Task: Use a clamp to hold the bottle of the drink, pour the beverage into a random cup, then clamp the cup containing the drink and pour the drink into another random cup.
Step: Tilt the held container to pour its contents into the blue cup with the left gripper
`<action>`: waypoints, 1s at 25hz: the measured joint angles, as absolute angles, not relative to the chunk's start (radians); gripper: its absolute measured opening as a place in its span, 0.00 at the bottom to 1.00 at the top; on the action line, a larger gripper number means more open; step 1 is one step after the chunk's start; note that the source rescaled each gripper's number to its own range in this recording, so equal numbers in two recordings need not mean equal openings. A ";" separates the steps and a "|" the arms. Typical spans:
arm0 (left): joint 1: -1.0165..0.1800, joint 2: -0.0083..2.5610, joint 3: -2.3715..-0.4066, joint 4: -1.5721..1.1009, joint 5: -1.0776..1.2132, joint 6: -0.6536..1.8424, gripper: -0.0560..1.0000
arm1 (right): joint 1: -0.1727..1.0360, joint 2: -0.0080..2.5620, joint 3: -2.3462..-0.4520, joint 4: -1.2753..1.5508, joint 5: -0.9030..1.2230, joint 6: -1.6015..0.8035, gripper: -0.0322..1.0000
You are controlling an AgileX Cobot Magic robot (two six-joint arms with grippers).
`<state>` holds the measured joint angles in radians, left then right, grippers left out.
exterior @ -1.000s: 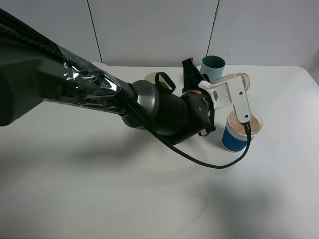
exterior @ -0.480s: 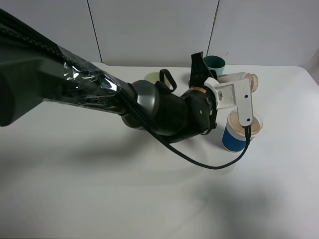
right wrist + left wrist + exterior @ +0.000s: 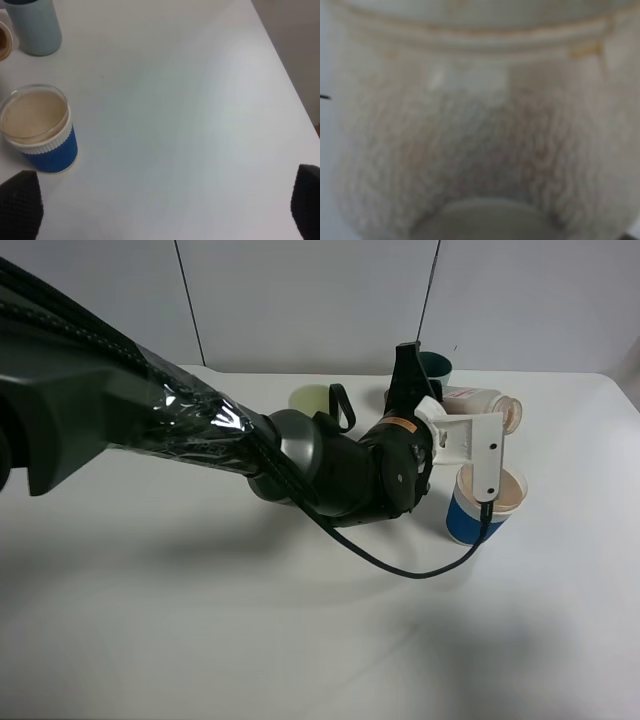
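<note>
Seeing from high up, the left clamp (image 3: 447, 416) is closed on the bottle (image 3: 485, 405), held sideways near the blue-banded cup (image 3: 478, 508) at right; one bottle, three cups (teal cup (image 3: 433, 364) far, yellow-green cup (image 3: 310, 398) left). Left wrist: bottle wall, thin, probably squashy. Right wrist: right gripper (image 3: 161, 202) gapes empty; that filled cup is best grasped by its ribbed band

Pale yellow-green cup (image 3: 310, 398) on white table (image 3: 200, 640).
</note>
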<state>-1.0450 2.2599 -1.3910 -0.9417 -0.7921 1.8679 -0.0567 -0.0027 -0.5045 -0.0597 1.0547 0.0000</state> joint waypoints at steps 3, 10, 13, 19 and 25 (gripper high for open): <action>-1.035 2.261 -1.391 -0.911 -0.793 1.868 0.06 | -0.057 -0.003 -0.504 -0.060 1.055 0.000 1.00; -1.029 2.261 -1.391 -0.878 -0.814 1.875 0.06 | -0.057 -0.003 -0.504 -0.060 1.055 0.000 1.00; -1.029 2.261 -1.391 -0.872 -0.822 1.904 0.06 | -0.057 -0.003 -0.504 -0.060 1.055 0.000 1.00; -1.029 2.261 -1.391 -0.852 -0.829 1.949 0.06 | -0.057 -0.003 -0.504 -0.060 1.055 0.000 1.00; -1.029 2.261 -1.391 -0.835 -0.843 1.965 0.06 | -0.057 -0.003 -0.504 -0.060 1.055 0.000 1.00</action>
